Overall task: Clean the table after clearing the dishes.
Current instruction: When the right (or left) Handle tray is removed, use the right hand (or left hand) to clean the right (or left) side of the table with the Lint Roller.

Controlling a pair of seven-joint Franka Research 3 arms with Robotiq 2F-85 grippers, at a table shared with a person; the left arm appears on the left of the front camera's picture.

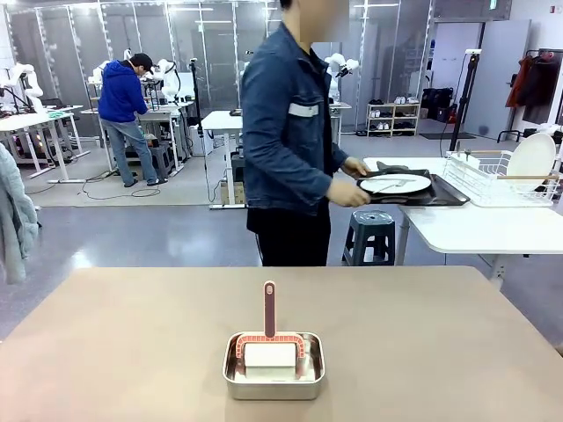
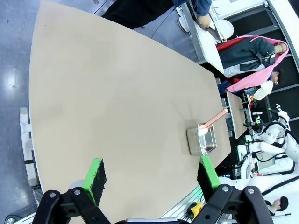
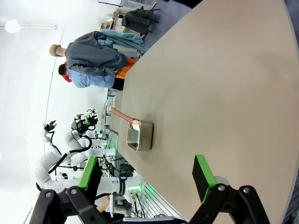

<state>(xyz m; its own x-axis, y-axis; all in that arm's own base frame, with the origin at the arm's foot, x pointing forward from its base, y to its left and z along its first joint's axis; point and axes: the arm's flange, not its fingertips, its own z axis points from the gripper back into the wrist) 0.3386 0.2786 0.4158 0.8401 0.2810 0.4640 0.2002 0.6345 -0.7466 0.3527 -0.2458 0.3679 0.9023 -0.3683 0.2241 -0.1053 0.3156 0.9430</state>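
**On the counter [image 1: 132, 352], near-edge centre:** one small steel pan [image 1: 274, 367], holding a cleaning brush [image 1: 269, 308] with a pale block head. The pink handle rises out of the pan on its far side. The rest of the beige top is bare.

**Off the counter, far right:** the dishes. One white plate [image 1: 396, 184] lies on a dark tray [image 1: 422, 195] in the person's hands [image 1: 349, 195], over the white side counter [image 1: 475, 229]. Another plate [image 1: 532, 158] stands in the wire rack [image 1: 493, 180]. Clearing looks done or nearly so; wiping is not yet begun.

**Left tool [image 2: 152, 179]:** jaws spread wide, nothing between the green pads, high above the counter with the pan well ahead.

**Right tool [image 3: 145, 179]:** likewise spread wide and empty, well clear of the pan.

**Hazards, judged:**
- The handle is slim and stands free, so a descent slightly off line would likely knock it over or drag the head out.
- The pan is light-looking and close to the robot's edge. A sideways nudge could slide it, or tip it off.
- Both tools face the same pan, and two reaches at once risk a clash.
- A pinch high on the handle may let the brush swing and skip patches.
- The person stands near the far edge, so a long stroke outward could reach them.
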